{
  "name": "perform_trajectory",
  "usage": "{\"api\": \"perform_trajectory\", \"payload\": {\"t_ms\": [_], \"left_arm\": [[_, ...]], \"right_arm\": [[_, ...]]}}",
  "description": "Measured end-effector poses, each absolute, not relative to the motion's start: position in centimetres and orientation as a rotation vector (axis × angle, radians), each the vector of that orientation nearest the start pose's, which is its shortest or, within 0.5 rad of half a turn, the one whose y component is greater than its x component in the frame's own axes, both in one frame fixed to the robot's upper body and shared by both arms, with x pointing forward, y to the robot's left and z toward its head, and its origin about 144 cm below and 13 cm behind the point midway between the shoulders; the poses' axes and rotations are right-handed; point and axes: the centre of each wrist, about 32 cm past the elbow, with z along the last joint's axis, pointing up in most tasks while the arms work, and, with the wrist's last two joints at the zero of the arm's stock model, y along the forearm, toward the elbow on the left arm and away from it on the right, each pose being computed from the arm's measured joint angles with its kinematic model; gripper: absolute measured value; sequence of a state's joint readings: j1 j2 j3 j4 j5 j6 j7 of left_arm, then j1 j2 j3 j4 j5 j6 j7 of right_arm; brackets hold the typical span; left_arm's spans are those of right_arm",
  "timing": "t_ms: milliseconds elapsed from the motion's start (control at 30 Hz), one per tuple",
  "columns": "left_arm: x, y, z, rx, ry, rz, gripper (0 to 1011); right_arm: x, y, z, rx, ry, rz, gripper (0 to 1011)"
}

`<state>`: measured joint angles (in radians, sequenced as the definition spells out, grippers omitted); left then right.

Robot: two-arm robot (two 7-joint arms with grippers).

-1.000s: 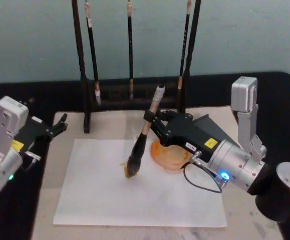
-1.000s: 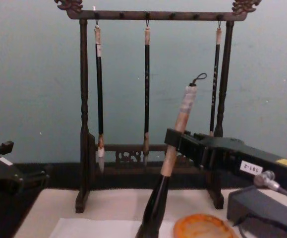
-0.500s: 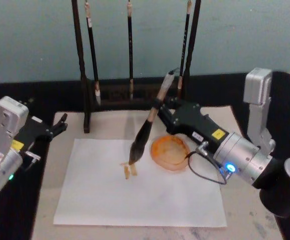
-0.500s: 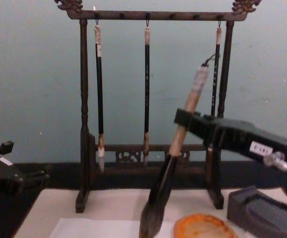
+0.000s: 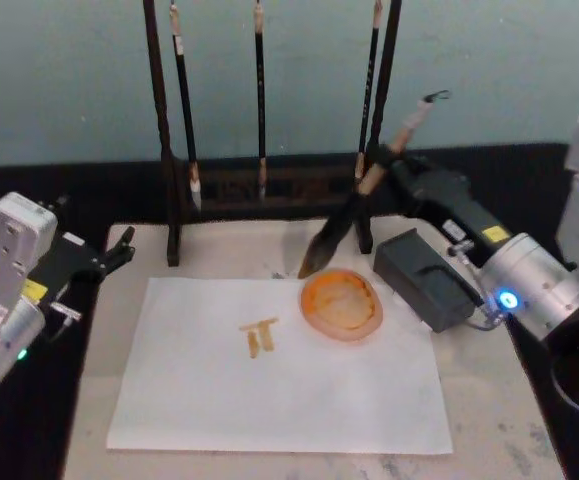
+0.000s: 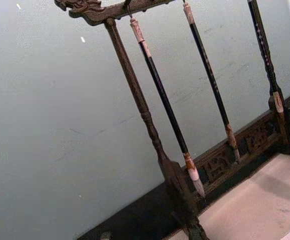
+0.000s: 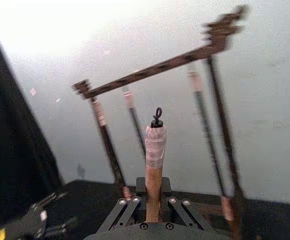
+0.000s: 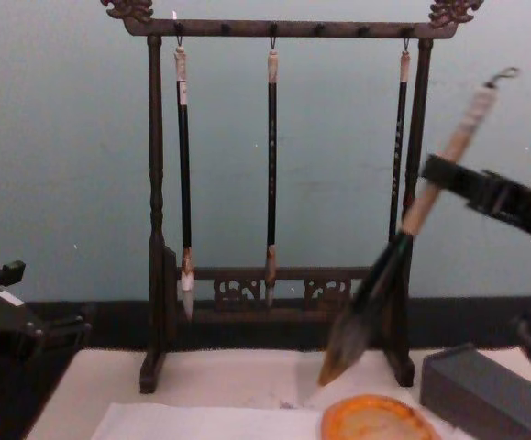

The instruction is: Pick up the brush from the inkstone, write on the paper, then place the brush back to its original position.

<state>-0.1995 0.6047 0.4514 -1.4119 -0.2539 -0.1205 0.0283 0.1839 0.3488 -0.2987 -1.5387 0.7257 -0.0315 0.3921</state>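
Brush lifted off paper, swung back. Right gripper clamped mid-handle, tuft below fingers near orange dish rim. Left gripper parked, fingers apart. Risk: handle clips rack post.

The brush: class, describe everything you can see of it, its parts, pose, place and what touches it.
The brush is large: a pale tan upper handle ending in a small dark loop, a dark lower part, and a thick grey-brown tuft. It looks like wood and hair. The right tool is shut on the tan handle. The brush hangs tilted, loop up toward the robot's right, tuft down near the far rim of the orange dish, apparently touching nothing else.
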Motion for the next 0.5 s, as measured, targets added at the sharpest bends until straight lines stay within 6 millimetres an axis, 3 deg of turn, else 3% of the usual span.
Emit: {"api": "perform_trajectory", "payload": {"t_ms": [500], "left_arm": [[48.9, 31.0, 114.0, 0.305, -0.285, 1.248, 1010]], "right_arm": [[49.9, -28.2, 116.7, 0.497, 0.493, -1.020, 153]]}}
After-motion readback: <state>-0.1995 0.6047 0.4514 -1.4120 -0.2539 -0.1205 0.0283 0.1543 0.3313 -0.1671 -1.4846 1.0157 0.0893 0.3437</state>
